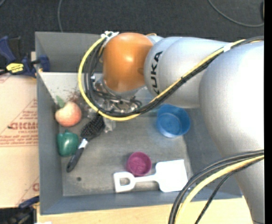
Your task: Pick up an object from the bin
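Note:
My gripper is low in the bin's far-left part, its metal body showing beneath the orange wrist cover. Just below and left of it lies a black hairbrush, with the bristle head close to the gripper and the handle running toward the near left. A peach-coloured fruit rests left of the gripper by the bin's left wall. A green pepper-like toy sits below the fruit, beside the brush handle.
A blue cup stands right of the gripper, partly under the arm. A magenta cup and a white toy shovel lie near the front wall. The arm covers the bin's right and far side.

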